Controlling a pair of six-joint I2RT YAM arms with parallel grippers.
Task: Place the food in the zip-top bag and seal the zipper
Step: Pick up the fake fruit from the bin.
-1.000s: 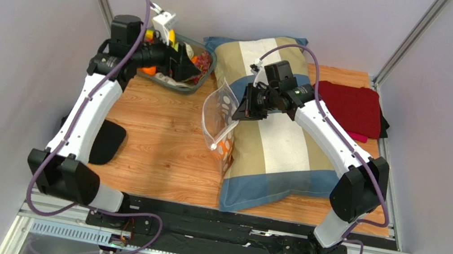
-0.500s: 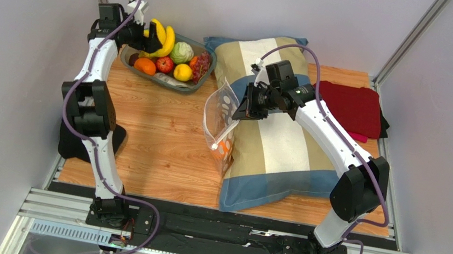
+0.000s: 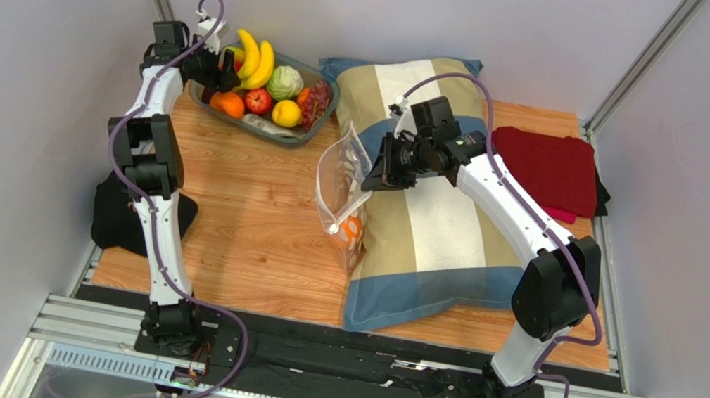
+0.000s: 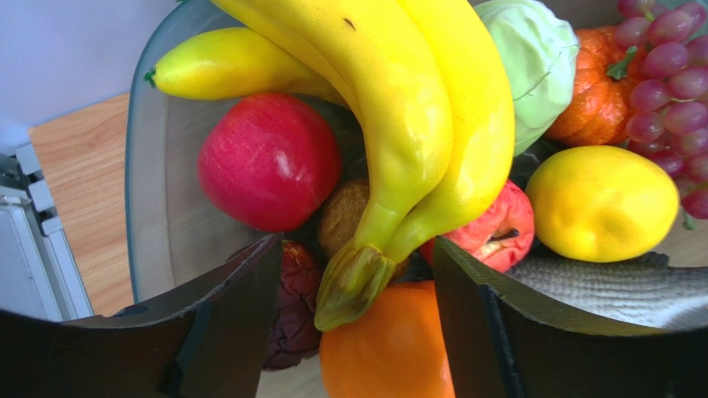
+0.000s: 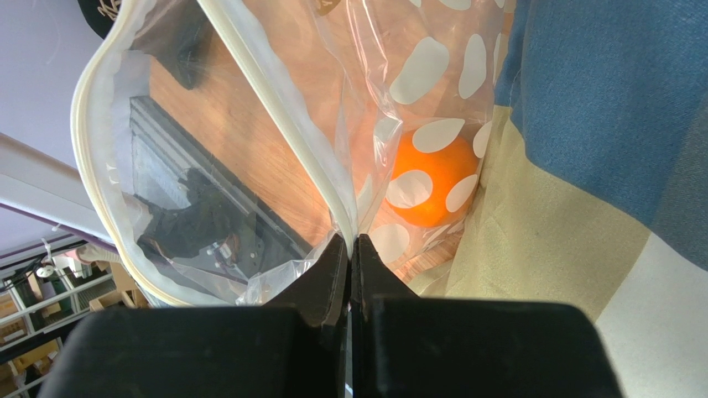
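Here the banana stem [image 4: 353, 282] lies between the left fingers [image 4: 224, 332].

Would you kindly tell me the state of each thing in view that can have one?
bag: mouth open, hanging from the right tool, one orange inside.
zipper: unsealed.
right tool: shut on the bag's rim.
left tool: open, fingers either side of the banana stem.
bananas: lying in the bowl, not gripped.
bowl: upright, full.
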